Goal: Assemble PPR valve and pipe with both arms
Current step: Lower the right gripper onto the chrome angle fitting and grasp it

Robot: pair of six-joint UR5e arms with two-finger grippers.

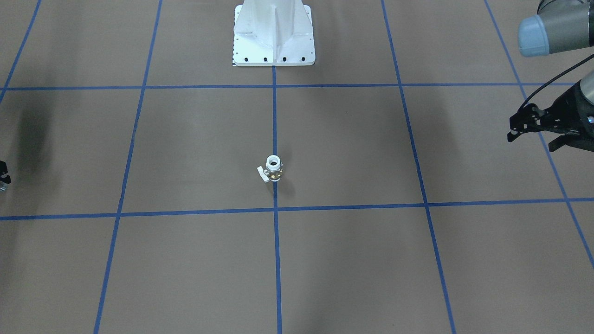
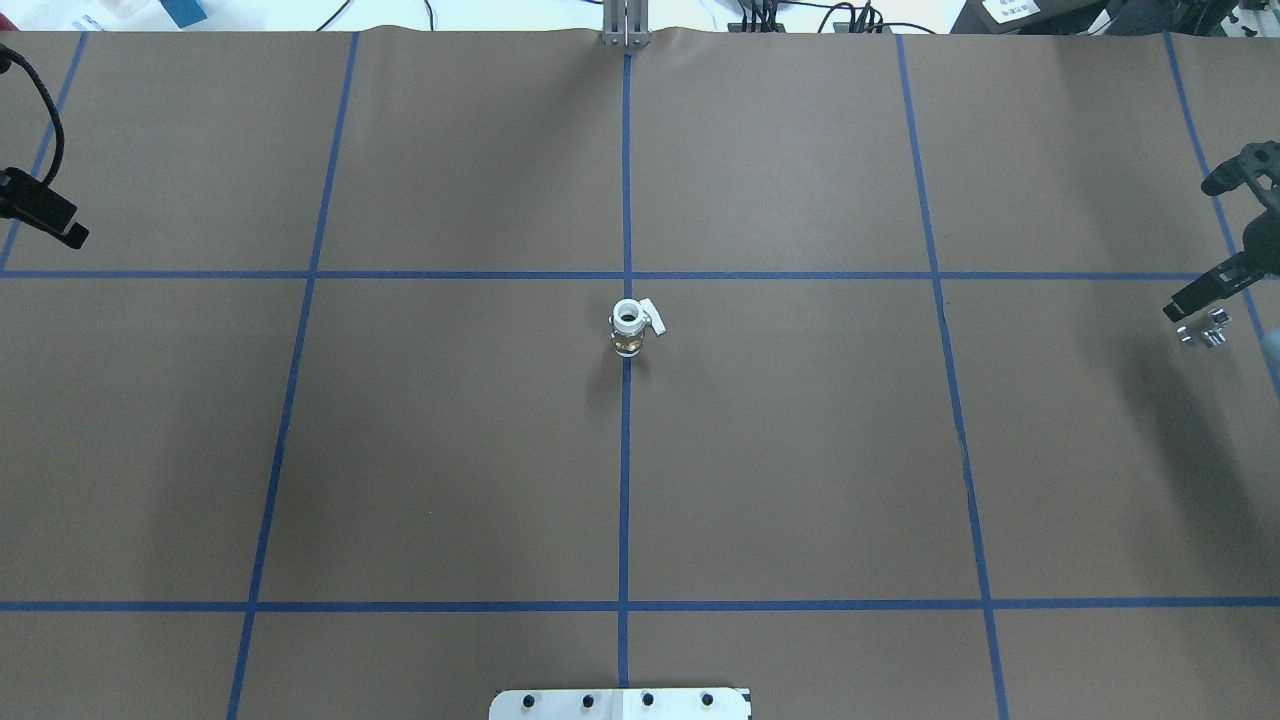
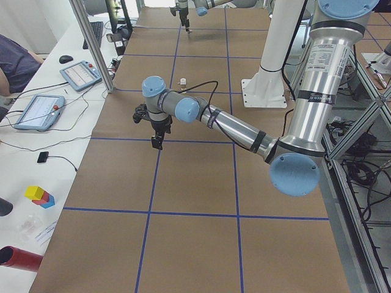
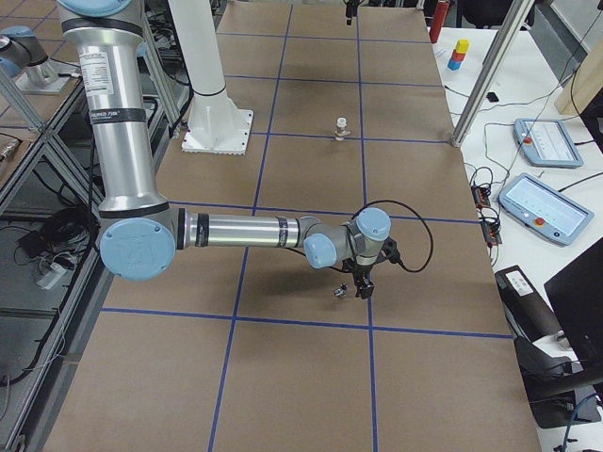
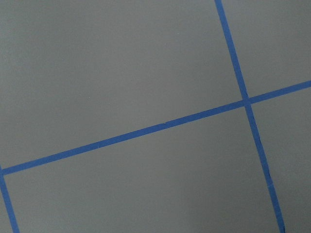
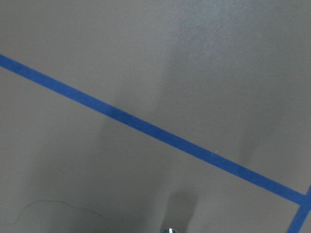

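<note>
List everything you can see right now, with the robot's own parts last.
PPR valve: 1, brass and white, upright on the centre tape line.
pipe: 1, silver, on the table at the robot's right end, beside the right gripper.
table: 1, brown with a blue tape grid.
pedestal: 1, white, at the robot's edge of the table.
tablets: 2, grey-blue, on the side bench.
blocks: small stack, yellow, red and blue, on the bench.
red cylinder: 1, at the bench corner.
operator: 1, dark shirt, partly in view.
left arm: 1, grey with blue caps; left gripper black, open, empty.
right arm: 1, same colours; right gripper black, open.
</note>
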